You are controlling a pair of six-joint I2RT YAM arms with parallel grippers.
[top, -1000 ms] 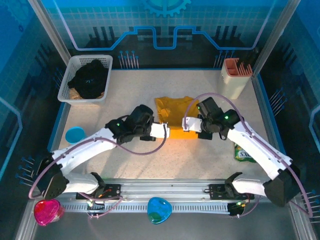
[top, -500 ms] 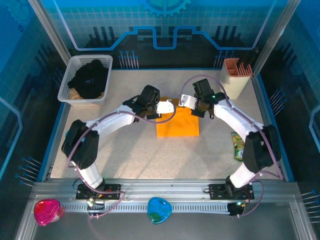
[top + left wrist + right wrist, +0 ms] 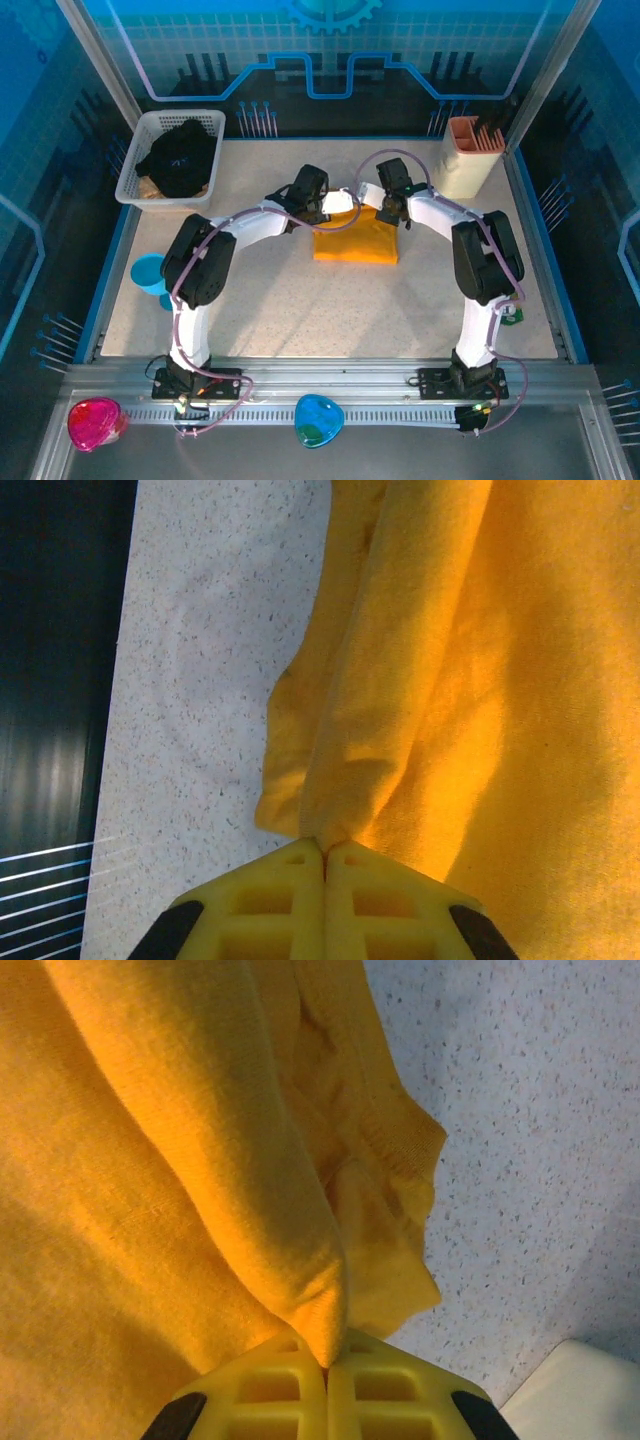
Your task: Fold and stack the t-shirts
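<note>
While both jaws pinch the far edge of the yellow t-shirt (image 3: 355, 245) mid-table | left gripper (image 3: 325, 848), right gripper (image 3: 327, 1360): clamped on cloth | lower evenly, match corners before release | black t-shirt (image 3: 178, 158): in basket (image 3: 131, 180)

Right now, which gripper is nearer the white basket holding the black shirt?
Left. The left gripper pinches the yellow shirt at its far edge, on the white basket side; the right gripper pinches that edge farther right.
</note>
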